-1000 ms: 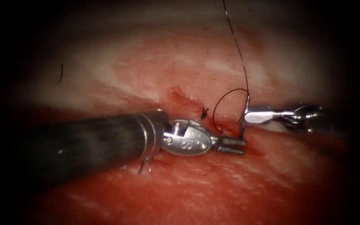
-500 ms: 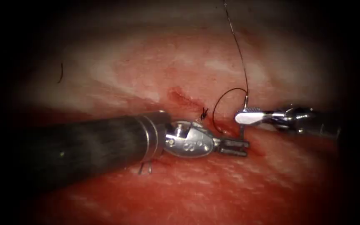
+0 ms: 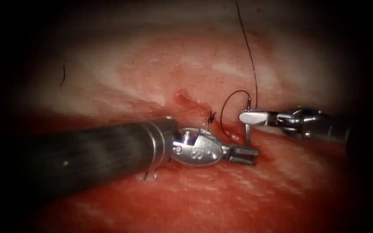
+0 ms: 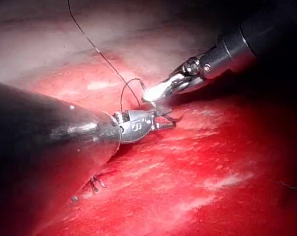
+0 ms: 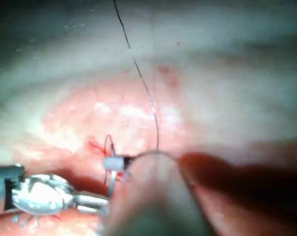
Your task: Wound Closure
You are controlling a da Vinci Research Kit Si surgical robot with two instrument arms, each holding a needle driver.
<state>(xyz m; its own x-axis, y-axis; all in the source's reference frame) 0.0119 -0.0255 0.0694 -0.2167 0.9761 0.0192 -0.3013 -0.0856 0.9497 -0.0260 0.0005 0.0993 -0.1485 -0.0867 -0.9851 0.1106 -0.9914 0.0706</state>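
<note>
Looks like a needle hand-over between the two tools, over the tissue point(image 3: 238, 194), just right of the cut point(image 3: 187, 100).

Right tool point(image 3: 249, 117): clamped shut across the needle point(image 3: 247, 133) near its upper end, with a short tip of steel showing above the jaws. Sits a little further toward the cut than a second ago, with no more of the needle above the jaws.

Left tool point(image 3: 243, 153): jaws slightly parted at the needle's lower end, touching or just beside it, gripping nothing as far as can be made out. The wrist view of that arm gives the same reading.

Needle standing nearly upright between the two tools and apparently out of the tissue, though its lowest part is hidden behind the left jaws.

Thread point(image 3: 250, 56) dropping from above to the right tool, then curling in a loop to the left and down into the tissue near the cut's right end. Small dark knot point(image 3: 211, 116) with short ends beside the cut, left of that loop.

Judged need for the next move: a firm single grip on the needle before the other tool leaves it, and care not to snag the slack loop so close to both tips.
</note>
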